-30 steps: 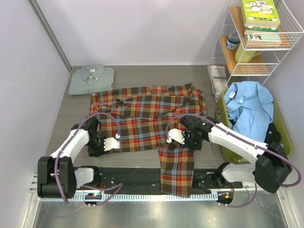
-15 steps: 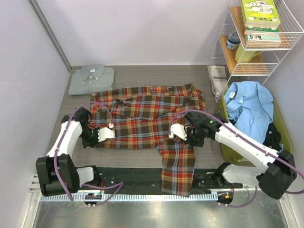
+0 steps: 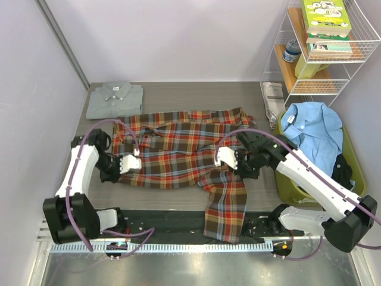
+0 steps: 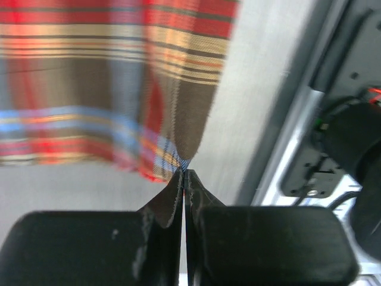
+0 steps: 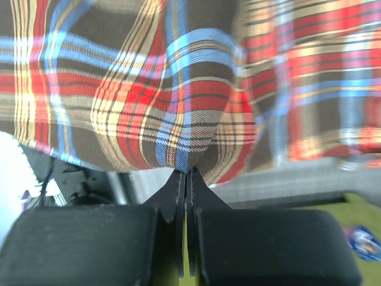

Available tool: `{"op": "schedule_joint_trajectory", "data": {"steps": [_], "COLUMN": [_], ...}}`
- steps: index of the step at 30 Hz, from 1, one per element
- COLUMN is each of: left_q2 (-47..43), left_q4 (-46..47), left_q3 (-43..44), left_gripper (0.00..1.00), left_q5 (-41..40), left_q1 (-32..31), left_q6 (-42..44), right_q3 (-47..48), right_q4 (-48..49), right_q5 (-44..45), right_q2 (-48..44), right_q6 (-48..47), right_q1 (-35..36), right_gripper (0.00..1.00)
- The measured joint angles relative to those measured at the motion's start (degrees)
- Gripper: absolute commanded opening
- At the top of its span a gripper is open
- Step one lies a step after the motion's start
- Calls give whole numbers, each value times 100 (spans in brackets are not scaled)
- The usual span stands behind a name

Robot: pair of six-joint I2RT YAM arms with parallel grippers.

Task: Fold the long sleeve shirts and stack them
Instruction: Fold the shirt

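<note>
Change: left gripper (image 3: 128,164) is now pinched shut on the plaid shirt (image 3: 178,149) hem. The right gripper (image 3: 225,158) stays clamped on the opposite side. Both carry the near edge up-frame, so the fold is underway at mid-frame. Folded grey shirt (image 3: 115,99) waits upper left.

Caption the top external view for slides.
Left gripper and right gripper shut on the near edge of the plaid shirt, one sleeve trailing over the table front; folded grey shirt far-left.
</note>
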Motion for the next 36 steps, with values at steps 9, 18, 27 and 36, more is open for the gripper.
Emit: {"op": "schedule_joint_trajectory", "data": {"steps": [9,18,27,36], "left_q2": [1545,2796,3552,3735], "left_q4": [199,824,1084,1370], "left_q3": [1799,2791,3338,3344], "left_gripper": [0,0,0,0], "left_q5": [389,402,334,234], "left_q1": [28,28,22,-17], "left_q6": [-824,-1469,-1718,-1891], "right_q3": [1954,3423,3792,3858], "right_q4": [92,138,146,168], "right_q5": [-81,-98,-92,-94], "right_q2": [1801,3497,4159,4487], "right_q6": [-754,-1309,-1458,-1453], "right_q1": [-1215,-1641,-1829,-1943], "right_gripper": [1,1,1,1]}}
